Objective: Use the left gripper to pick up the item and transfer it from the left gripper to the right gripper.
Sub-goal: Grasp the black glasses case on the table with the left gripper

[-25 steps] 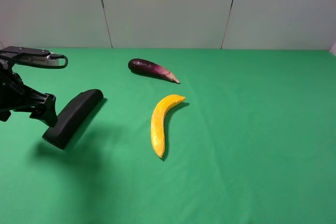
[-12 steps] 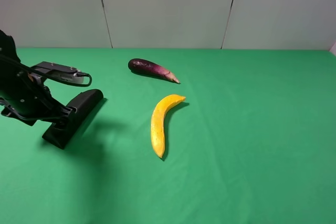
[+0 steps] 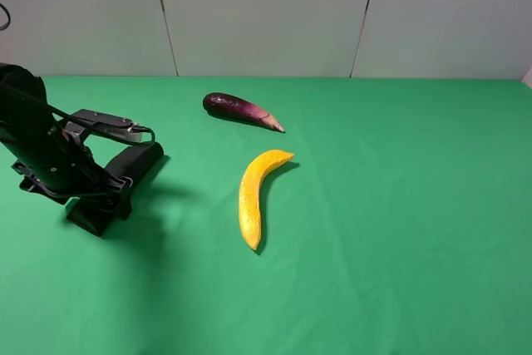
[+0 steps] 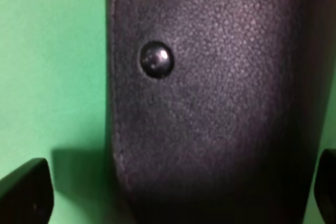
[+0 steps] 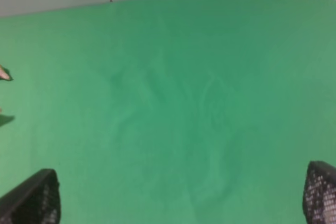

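The item, a matte black elongated case (image 3: 133, 168), lies on the green cloth at the left in the exterior high view. My left gripper (image 3: 100, 197) has come down over its near half, open, with one fingertip on each side of the case. In the left wrist view the case (image 4: 210, 103) fills the picture, with a small shiny rivet on it, and the two fingertips (image 4: 26, 192) stand apart at its sides. My right gripper (image 5: 181, 195) is open over bare cloth in the right wrist view; it does not show in the exterior high view.
A yellow banana (image 3: 253, 193) lies near the middle of the green table (image 3: 399, 222). A purple eggplant (image 3: 241, 110) lies behind it. Grey wall panels stand along the table's far edge.
My left arm has moved right and down, from beside the case's left end to directly over its near half. The case, banana and eggplant have not moved.
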Motion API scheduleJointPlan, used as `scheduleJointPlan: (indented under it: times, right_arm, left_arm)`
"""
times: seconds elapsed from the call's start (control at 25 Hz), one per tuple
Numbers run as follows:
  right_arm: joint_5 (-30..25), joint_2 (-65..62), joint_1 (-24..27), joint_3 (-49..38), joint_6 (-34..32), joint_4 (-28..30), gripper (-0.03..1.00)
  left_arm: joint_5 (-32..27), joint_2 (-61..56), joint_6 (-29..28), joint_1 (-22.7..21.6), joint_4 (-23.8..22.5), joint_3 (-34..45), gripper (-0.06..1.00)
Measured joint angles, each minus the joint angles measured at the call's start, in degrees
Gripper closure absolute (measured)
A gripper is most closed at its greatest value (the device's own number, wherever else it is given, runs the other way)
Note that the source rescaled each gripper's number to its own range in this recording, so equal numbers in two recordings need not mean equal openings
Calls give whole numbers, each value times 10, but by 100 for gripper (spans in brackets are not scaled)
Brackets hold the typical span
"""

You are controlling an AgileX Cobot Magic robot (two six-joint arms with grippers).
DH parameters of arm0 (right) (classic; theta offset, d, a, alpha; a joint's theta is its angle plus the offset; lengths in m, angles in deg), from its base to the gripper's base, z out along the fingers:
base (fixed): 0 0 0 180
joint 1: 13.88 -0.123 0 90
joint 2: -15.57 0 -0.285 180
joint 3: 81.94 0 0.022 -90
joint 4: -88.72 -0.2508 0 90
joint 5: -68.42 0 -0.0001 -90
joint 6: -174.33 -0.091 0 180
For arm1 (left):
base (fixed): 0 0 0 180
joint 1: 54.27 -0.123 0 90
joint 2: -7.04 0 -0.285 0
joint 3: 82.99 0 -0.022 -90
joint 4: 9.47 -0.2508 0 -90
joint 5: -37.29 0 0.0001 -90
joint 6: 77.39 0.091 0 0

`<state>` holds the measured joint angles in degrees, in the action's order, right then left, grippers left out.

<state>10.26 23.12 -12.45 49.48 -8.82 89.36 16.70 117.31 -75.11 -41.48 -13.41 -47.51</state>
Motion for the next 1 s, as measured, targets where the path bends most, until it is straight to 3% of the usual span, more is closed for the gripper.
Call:
scheduleJointPlan:
  times: [0.28,0.36,0.44,0.52,0.6,0.72,1.0]
  right_arm:
    - [0,0,0,0,0,-1,-3]
    - [0,0,0,0,0,-1,-3]
    - [0,0,0,0,0,-1,-3]
    - [0,0,0,0,0,-1,-3]
    - [0,0,0,0,0,-1,-3]
    - [0,0,0,0,0,-1,-3]
    - [0,0,0,0,0,-1,-3]
  left_arm:
    - [5,5,0,13,0,0,-6]
    - [5,5,0,14,0,0,-1]
    - [5,5,0,14,0,0,9]
    - [5,5,0,14,0,0,26]
    - [5,5,0,14,0,0,46]
    - [5,5,0,14,-1,0,86]
    - [5,5,0,14,-2,0,89]
